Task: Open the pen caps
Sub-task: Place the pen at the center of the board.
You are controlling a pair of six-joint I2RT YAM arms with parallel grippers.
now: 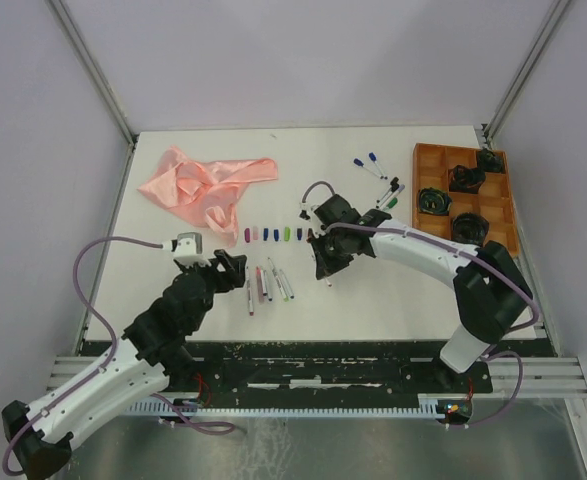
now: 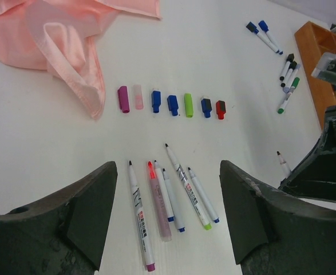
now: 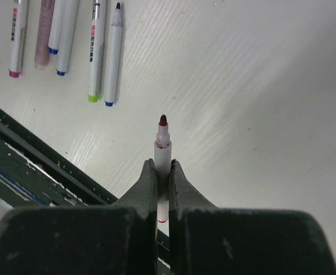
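Note:
A row of several pen caps (image 2: 172, 105), purple, pale pink, blue, green, dark and red, lies on the white table (image 1: 273, 234). Just in front of them lie several uncapped white pens (image 2: 168, 200) side by side (image 1: 266, 283). My left gripper (image 2: 168, 172) hovers open above these pens with nothing between its fingers (image 1: 235, 265). My right gripper (image 3: 162, 169) is shut on a white pen (image 3: 162, 143) with a bare red tip pointing out past the fingers; it hangs right of the cap row (image 1: 325, 262). More capped pens (image 1: 378, 175) lie at the back right.
A crumpled pink cloth (image 1: 208, 185) lies at the back left, close to the purple cap. An orange compartment tray (image 1: 416, 170) with black rolls (image 1: 435, 200) stands at the right edge. The black rail of the table front (image 3: 19, 154) runs in front of the right gripper.

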